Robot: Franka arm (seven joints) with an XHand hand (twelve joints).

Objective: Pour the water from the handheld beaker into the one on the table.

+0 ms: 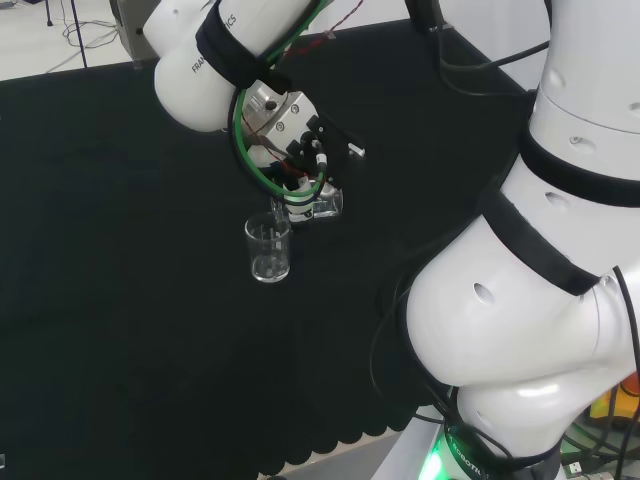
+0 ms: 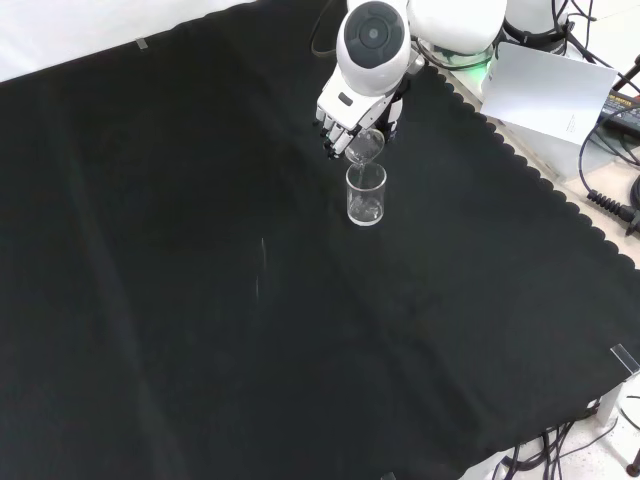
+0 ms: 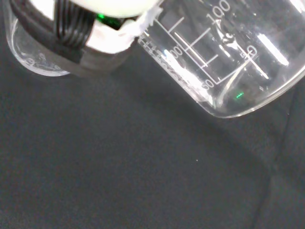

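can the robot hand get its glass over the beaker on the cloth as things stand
Probably yes. The robot hand holds its tilted glass right above the upright beaker, lip near the rim, with nothing between them.

Two glass beakers (image 1: 269, 249) (image 1: 322, 205), one robot hand (image 1: 300, 150)

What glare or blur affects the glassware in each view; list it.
Wrist view: white glare streaks and a green glint on the held beaker; hand blurred. Head view: table beaker shows as faint highlights against the black cloth. Front view: highlights on rims, walls and base edges mark both beakers.
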